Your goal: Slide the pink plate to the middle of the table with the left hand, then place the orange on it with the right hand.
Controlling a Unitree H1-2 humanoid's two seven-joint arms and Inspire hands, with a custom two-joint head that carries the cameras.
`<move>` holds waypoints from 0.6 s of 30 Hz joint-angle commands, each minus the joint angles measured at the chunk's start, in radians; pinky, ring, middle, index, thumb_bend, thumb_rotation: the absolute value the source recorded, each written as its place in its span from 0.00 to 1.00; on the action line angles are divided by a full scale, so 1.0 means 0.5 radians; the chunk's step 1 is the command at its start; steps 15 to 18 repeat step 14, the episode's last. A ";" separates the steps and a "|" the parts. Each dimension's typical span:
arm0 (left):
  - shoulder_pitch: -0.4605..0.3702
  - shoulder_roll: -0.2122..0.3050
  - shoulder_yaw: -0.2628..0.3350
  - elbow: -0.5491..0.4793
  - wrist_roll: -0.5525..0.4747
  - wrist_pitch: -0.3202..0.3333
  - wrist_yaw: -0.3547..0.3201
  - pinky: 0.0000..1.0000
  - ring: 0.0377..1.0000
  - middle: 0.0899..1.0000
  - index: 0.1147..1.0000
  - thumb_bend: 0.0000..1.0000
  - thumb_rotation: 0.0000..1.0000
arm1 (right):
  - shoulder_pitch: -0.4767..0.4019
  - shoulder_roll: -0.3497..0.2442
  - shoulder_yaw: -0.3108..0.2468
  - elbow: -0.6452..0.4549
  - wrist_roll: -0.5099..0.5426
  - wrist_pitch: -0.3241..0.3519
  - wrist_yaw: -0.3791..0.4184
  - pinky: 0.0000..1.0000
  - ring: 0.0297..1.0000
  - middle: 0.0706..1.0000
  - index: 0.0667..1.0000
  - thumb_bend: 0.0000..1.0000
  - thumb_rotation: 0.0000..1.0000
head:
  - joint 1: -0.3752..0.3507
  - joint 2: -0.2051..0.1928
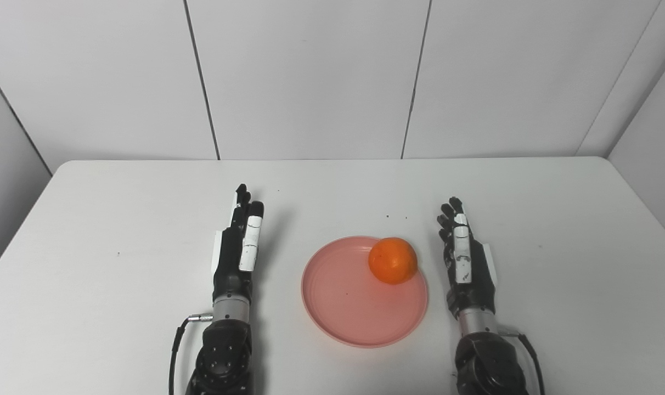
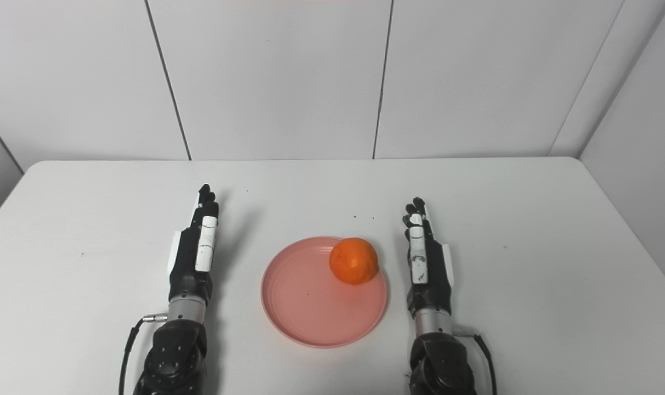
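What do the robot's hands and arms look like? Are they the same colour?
Yes, they match. The left hand and the right hand are mostly black, with white panels along the fingers and on the outer side. Each has a shiny silver ring at the wrist, then a rounded black forearm dotted with small screws. A thin black cable loops out from the wrist of each arm.

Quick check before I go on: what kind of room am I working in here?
Probably a lab or test cell, not a home: a bare white table boxed in by plain white wall panels, with only a pink plate and an orange laid out.
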 commanded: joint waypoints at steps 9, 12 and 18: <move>-0.037 -0.007 -0.007 -0.091 -0.139 0.111 -0.089 1.00 1.00 1.00 1.00 0.89 1.00 | -0.009 0.010 0.000 0.093 -0.036 -0.073 -0.001 1.00 0.94 0.94 0.96 0.89 1.00 | -0.003 0.001; -0.034 -0.008 -0.013 -0.095 -0.144 0.119 -0.093 1.00 1.00 1.00 1.00 0.89 1.00 | -0.006 0.008 0.003 0.093 -0.054 -0.070 -0.007 1.00 0.94 0.95 0.96 0.89 1.00 | -0.005 0.003; -0.034 -0.008 -0.019 -0.095 -0.142 0.122 -0.089 1.00 1.00 1.00 1.00 0.90 1.00 | -0.005 0.011 0.001 0.087 -0.053 -0.062 -0.006 1.00 0.94 0.95 0.96 0.88 1.00 | -0.005 0.003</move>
